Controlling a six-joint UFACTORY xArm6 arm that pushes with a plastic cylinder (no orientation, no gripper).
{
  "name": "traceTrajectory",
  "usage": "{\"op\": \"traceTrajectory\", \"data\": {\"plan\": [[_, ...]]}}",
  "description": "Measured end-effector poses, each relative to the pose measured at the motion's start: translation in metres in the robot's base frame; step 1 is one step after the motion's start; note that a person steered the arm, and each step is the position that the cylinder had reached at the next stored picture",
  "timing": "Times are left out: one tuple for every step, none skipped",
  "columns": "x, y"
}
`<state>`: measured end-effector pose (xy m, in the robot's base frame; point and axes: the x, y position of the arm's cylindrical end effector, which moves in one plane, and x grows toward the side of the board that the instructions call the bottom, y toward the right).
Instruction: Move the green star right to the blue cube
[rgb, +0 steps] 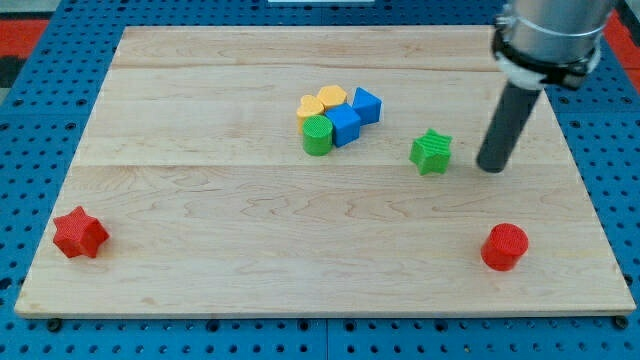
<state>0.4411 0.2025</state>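
The green star (431, 152) lies on the wooden board, right of the middle. My tip (492, 166) stands just to the star's right, a small gap apart. The blue cube (366, 105) sits up and to the left of the star, in a cluster. A second blue block (343, 124) touches it on its upper right.
The cluster also holds a green cylinder (317, 135), a yellow heart (330, 97) and an orange hexagon (311, 107). A red star (79, 233) lies at the view's lower left. A red cylinder (504, 246) lies at the lower right. The board's right edge (590, 190) is near my rod.
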Motion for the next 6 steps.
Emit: {"op": "traceTrajectory", "data": {"plan": [[-0.023, -0.044], [-0.035, -0.071], [-0.002, -0.043], [0.012, -0.094], [-0.034, -0.099], [-0.053, -0.097]]}}
